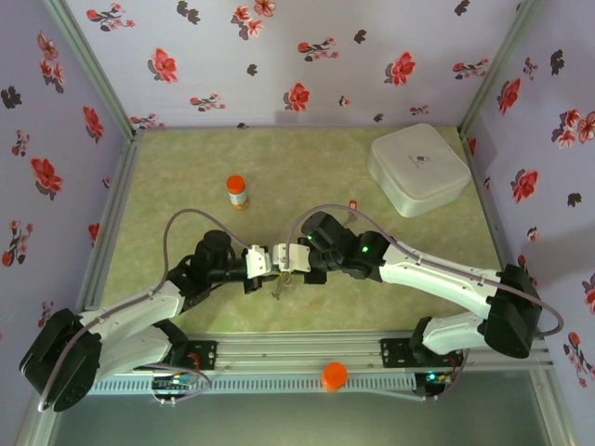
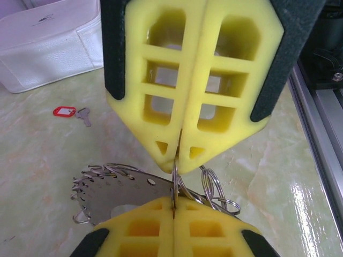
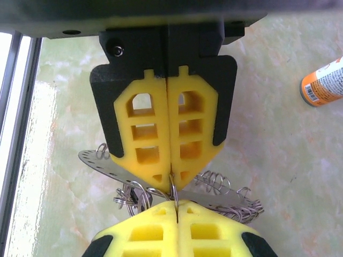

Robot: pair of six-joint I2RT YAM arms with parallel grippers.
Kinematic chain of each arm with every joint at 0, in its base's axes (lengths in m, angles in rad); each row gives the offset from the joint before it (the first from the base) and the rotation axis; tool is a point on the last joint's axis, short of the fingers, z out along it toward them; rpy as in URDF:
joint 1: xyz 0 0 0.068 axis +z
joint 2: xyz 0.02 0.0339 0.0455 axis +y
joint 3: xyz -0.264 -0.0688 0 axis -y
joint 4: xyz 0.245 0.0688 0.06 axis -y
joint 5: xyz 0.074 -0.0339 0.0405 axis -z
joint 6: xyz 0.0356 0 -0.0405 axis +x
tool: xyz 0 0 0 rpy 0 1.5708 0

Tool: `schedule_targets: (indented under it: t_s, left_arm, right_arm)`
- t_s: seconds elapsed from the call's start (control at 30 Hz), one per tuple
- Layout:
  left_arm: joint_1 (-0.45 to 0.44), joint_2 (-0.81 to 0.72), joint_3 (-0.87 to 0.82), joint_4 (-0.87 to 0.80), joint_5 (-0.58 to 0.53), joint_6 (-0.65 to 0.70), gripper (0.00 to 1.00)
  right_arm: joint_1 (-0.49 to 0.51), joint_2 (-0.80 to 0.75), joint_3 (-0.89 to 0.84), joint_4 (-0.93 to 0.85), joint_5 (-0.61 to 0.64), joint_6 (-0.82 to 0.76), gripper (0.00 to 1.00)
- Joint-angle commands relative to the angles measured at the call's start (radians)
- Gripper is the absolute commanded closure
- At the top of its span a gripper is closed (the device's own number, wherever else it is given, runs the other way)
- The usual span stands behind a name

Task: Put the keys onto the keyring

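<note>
The left gripper (image 2: 173, 202) and the right gripper (image 3: 176, 204) meet tip to tip, each clenched on the keyring (image 3: 104, 167) between them. 1 red-tagged key (image 2: 67, 111) lies farther back, well apart.

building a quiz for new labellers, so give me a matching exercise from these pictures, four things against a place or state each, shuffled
1 keyring
2 red-tagged key
3 white box
4 bottle

a far right corner of the table
b lying flat near the white box
c pinched in yellow fingers
d orange cap, left of centre

Pairs: 1-c, 2-b, 3-a, 4-d
</note>
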Motion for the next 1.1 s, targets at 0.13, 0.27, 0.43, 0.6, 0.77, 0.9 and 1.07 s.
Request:
schedule_targets:
  t_s: [0.13,0.27,0.43,0.6,0.77,0.9,1.07]
  left_arm:
    - [0.0,-0.018,0.01,0.221,0.007,-0.044,0.78]
    - [0.003,-0.019,0.003,0.243,0.022,-0.056,0.74]
    - [0.003,-0.015,-0.002,0.257,0.041,-0.07,0.75]
    - [0.006,-0.014,0.0,0.249,0.043,-0.066,0.77]
    - [0.006,-0.021,-0.002,0.241,0.031,-0.059,0.77]
    - [0.006,-0.018,-0.002,0.246,0.032,-0.068,0.76]
    - [0.006,-0.018,-0.004,0.249,0.034,-0.07,0.77]
  right_arm:
    - [0.018,0.035,0.008,0.015,-0.074,-0.033,1.0]
    - [0.018,0.035,0.011,0.015,-0.039,-0.029,1.0]
    - [0.018,0.037,0.011,0.009,-0.028,-0.029,1.0]
    - [0.016,0.035,0.006,0.002,0.0,-0.036,1.0]
    - [0.015,0.024,0.001,0.004,-0.003,-0.033,1.0]
    - [0.014,0.021,-0.001,-0.001,0.015,-0.032,1.0]
    - [0.013,0.018,-0.004,0.002,0.026,-0.032,1.0]
